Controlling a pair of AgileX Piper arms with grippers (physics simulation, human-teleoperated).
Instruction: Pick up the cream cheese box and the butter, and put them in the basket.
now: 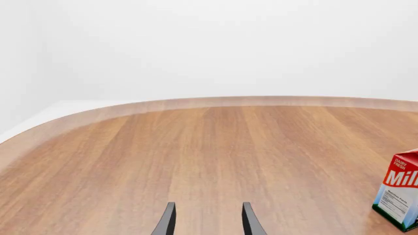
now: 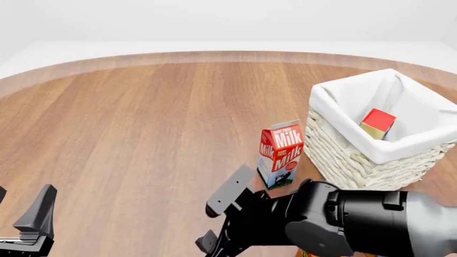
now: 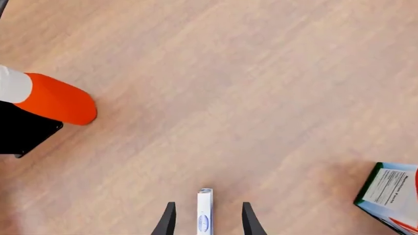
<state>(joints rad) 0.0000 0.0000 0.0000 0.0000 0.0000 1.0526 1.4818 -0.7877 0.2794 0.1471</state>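
Note:
The cream cheese box point(image 3: 205, 211) shows edge-on in the right wrist view as a thin white strip with a pale bluish edge. My right gripper point(image 3: 205, 223) is open and straddles it, with a gap on each side. In the front view the right arm point(image 2: 343, 222) hides it. The butter point(image 2: 377, 123), red with a yellow face, lies inside the whitish wicker basket point(image 2: 343, 152) at the right. My left gripper point(image 1: 207, 221) is open and empty low over bare wood, and shows at the near left in the front view point(image 2: 29, 222).
A red Milk carton point(image 2: 281, 154) stands just left of the basket; it also shows in the left wrist view point(image 1: 400, 196) and the right wrist view point(image 3: 390, 196). An orange-red rounded object point(image 3: 58, 100) with a white end lies by a black part point(image 3: 19, 132).

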